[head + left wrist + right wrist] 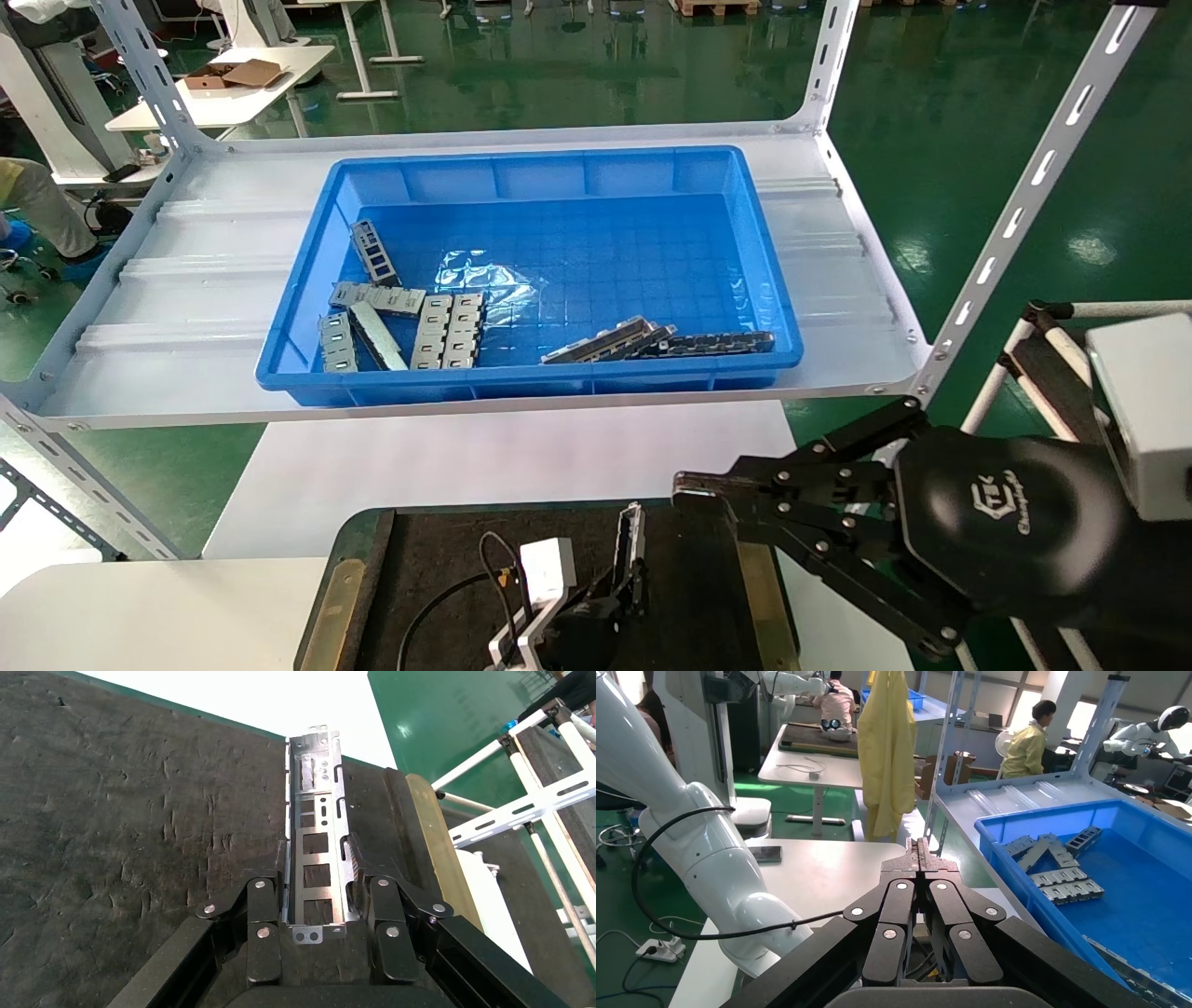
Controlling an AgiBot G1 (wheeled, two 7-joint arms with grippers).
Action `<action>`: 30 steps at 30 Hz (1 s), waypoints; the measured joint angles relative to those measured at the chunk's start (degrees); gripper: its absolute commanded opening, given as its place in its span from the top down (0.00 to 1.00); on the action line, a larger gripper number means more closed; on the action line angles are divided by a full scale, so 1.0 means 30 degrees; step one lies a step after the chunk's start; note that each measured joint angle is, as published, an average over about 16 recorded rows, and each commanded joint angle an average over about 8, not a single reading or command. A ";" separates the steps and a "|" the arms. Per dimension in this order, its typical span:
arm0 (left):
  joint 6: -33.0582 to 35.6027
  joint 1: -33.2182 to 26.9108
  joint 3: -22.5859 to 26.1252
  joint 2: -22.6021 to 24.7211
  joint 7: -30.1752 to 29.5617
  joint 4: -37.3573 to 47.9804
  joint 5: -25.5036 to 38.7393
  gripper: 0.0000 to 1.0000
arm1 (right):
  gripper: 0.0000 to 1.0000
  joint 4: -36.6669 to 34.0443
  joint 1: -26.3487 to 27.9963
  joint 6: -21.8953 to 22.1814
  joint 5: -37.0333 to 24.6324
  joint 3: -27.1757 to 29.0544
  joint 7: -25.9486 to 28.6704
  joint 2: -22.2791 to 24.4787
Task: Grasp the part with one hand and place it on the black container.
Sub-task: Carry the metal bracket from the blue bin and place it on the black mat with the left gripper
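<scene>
From the head view I have the left gripper (pixel 626 585) low over the black container (pixel 438 550), toward its right side, with the part (pixel 632 540) standing up out of it on edge, just inside the brass-coloured strip (pixel 756 582) along the container's right edge. The right gripper (pixel 689 486) hangs idle above the container's far right corner. Behind it, the blue bin (pixel 531 280) on the shelf (pixel 186 280) holds more metal pieces along its near wall and in its near left corner. In the left wrist view my left gripper (pixel 318 881) has its fingers (pixel 261 897) clamped against both long sides of the part (pixel 316 860), which points away over the container's rough dark floor (pixel 126 832); I cannot tell whether the part's underside is touching that floor or just above it. In the right wrist view the right gripper (pixel 919 855) has its jaws pressed together on nothing, and the blue bin (pixel 1130 903) with its loose pieces lies off to the side. As I judge it, the pick and the carry are done; what is left is to set the part down on edge, release it and back away.
</scene>
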 measured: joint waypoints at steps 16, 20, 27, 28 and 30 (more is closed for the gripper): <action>-0.0613 -0.0850 0.1759 0.0123 -0.1508 0.0734 -0.1035 0.88 | 0.62 0.0000 0.0001 0.0002 0.0004 -0.0005 -0.0003 0.0002; -0.0773 -0.1061 0.2220 0.0133 -0.1833 0.0822 -0.1250 0.39 | 0.15 0.0000 0.0002 0.0003 0.0004 -0.0007 -0.0003 0.0003; -0.1028 -0.1359 0.2894 0.0132 -0.2402 0.0873 -0.1394 0.00 | 0.00 0.0000 0.0002 0.0004 0.0006 -0.0009 -0.0004 0.0003; -0.1062 -0.1392 0.2974 0.0132 -0.2486 0.0875 -0.1396 0.00 | 0.00 0.0000 0.0002 0.0004 0.0006 -0.0009 -0.0005 0.0004; -0.1126 -0.1459 0.3124 0.0130 -0.2657 0.0880 -0.1398 0.00 | 0.00 0.0000 0.0003 0.0004 0.0007 -0.0010 -0.0005 0.0004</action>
